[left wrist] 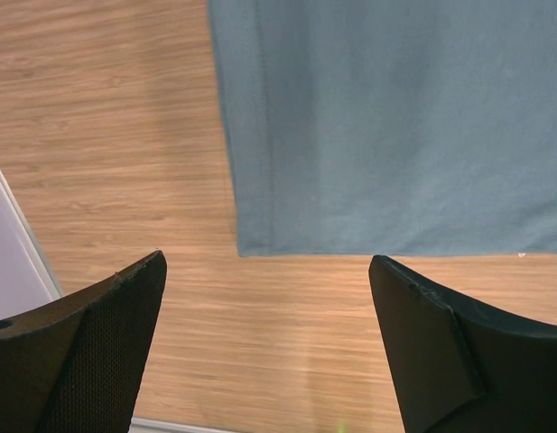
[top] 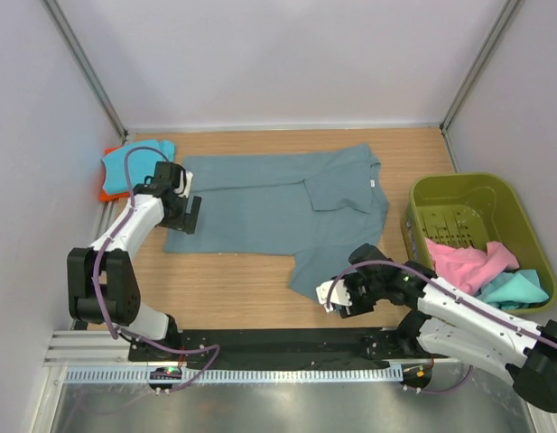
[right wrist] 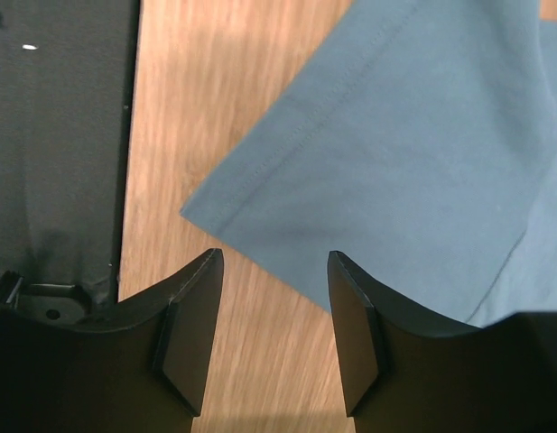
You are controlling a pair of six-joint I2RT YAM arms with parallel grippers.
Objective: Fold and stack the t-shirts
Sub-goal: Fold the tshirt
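A large slate blue-grey t-shirt (top: 278,212) lies spread on the wooden table, one sleeve folded in over it, a small white label (top: 372,183) near its collar. My left gripper (top: 190,215) is open and empty just beside the shirt's left hem corner (left wrist: 251,245). My right gripper (top: 332,298) is open and empty just off the shirt's near sleeve edge (right wrist: 260,194). A turquoise shirt (top: 136,167) lies folded on an orange one (top: 106,192) at the far left. Pink (top: 468,263) and turquoise (top: 515,290) shirts lie in the basket.
An olive-green plastic basket (top: 459,194) stands at the right edge of the table. White walls close in the left, back and right. A black strip (right wrist: 61,135) and metal rail (top: 260,374) run along the near edge by the arm bases.
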